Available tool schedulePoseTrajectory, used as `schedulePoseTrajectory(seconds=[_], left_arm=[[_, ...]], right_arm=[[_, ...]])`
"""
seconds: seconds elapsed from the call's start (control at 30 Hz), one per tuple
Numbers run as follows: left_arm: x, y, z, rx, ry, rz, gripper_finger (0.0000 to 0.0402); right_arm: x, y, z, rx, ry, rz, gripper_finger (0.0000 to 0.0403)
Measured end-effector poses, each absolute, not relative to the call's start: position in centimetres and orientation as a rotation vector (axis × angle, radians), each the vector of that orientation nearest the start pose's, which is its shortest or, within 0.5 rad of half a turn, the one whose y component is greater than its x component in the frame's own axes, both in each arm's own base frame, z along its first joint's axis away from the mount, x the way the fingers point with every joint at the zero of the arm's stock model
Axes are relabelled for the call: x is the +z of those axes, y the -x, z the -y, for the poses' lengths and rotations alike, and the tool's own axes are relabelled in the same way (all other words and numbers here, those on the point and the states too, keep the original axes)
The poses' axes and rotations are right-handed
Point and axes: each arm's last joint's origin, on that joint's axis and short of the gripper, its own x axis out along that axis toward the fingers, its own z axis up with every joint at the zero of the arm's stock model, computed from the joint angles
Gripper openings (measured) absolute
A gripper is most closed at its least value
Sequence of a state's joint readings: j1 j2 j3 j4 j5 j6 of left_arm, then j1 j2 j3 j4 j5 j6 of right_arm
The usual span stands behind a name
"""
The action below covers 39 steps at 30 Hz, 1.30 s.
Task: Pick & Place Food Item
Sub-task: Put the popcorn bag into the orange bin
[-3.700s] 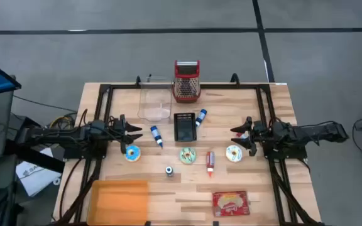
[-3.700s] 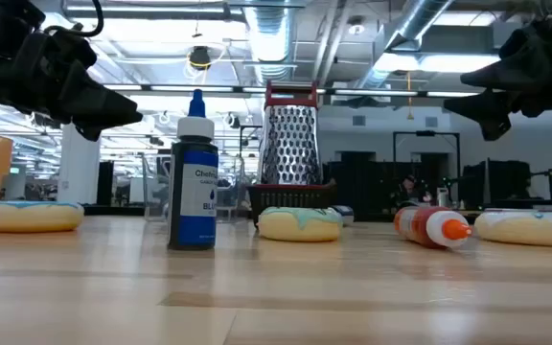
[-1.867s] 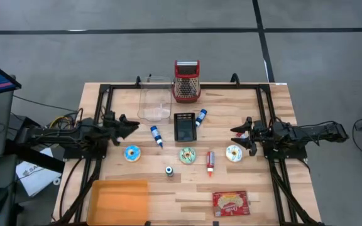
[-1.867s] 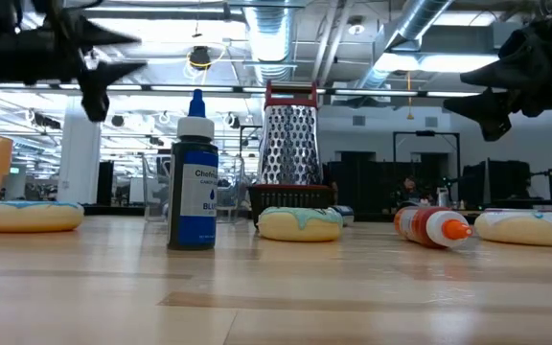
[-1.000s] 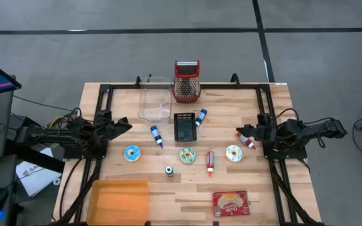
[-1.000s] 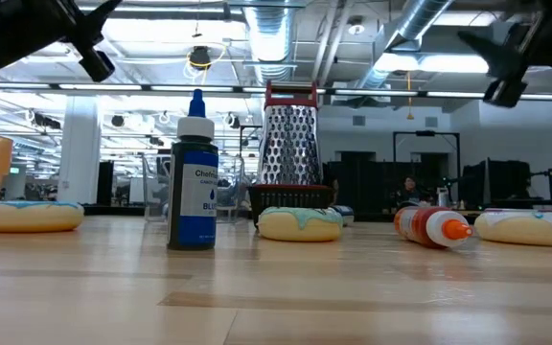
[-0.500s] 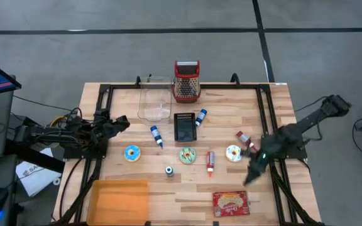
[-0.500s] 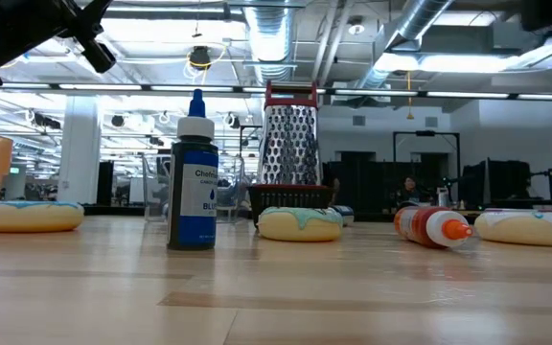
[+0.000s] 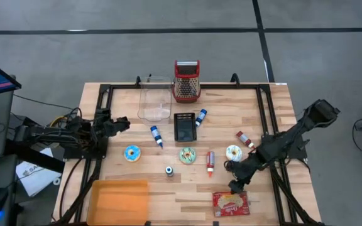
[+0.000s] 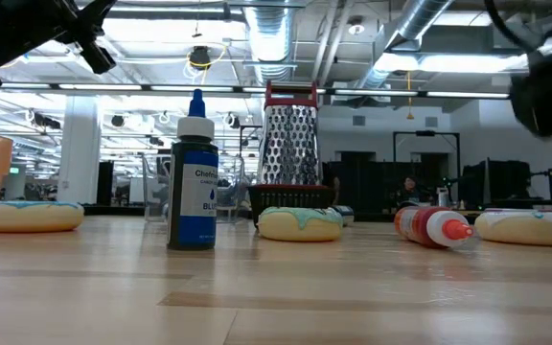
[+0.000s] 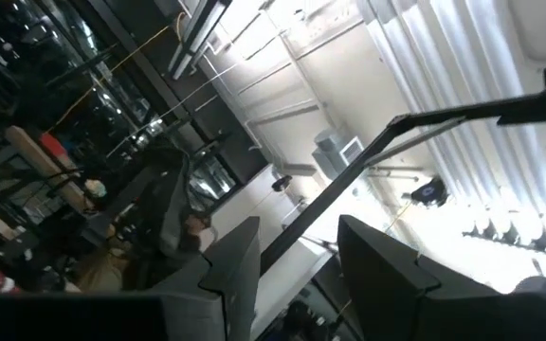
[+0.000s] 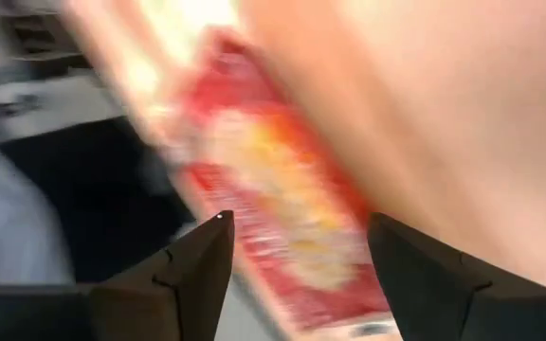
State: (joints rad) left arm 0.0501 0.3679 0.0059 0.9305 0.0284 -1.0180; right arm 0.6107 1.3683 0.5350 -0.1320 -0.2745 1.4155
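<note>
Food packet (image 9: 230,203): a red, flat packet is seen lying on the table (image 9: 256,100) near the front edge, right of centre, well apart from the other items.
Long axis: the packet's longer side is laid roughly along the table's front edge, left to right in the high view; which end is the top cannot be told.
Right gripper (image 9: 234,186): it is seen pointed steeply down just above the packet's far edge; its fingers (image 12: 192,265) are spread apart with nothing between them.
Left gripper (image 9: 119,123): it is held at the table's left side, tilted upward, with a gap visible between its fingers and nothing held.
Edges: the packet's near side is just beside the front edge of the table.
Open room: bare wood is seen between the packet and the orange tray (image 9: 118,202) at the front left; the nearest doughnut (image 9: 234,152) and red bottle (image 9: 210,162) lie farther back.
</note>
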Motion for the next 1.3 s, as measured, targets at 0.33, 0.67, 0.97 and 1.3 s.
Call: schedulePoseTrajectory(seconds=[0.33, 0.67, 0.97, 1.3], left_arm=[[22.5, -10.5, -0.5, -0.295, 1.025, 0.541, 0.0140], [23.0, -10.5, -0.4, -0.311, 1.017, 0.549, 0.0140], [23.0, -10.5, -0.4, -0.313, 1.014, 0.548, 0.0140], [23.0, -10.5, -0.4, -0.308, 0.998, 0.550, 0.0140]], right_arm=[[12.2, -18.1, -15.3, -0.003, -0.915, -1.403, 0.0234], [11.7, -17.8, -17.0, 0.039, -0.955, -1.394, 0.0234], [10.8, -18.0, -17.1, 0.020, -0.944, -1.420, 0.0187], [10.3, -18.2, -16.2, 0.011, -0.853, -1.416, 0.0014]])
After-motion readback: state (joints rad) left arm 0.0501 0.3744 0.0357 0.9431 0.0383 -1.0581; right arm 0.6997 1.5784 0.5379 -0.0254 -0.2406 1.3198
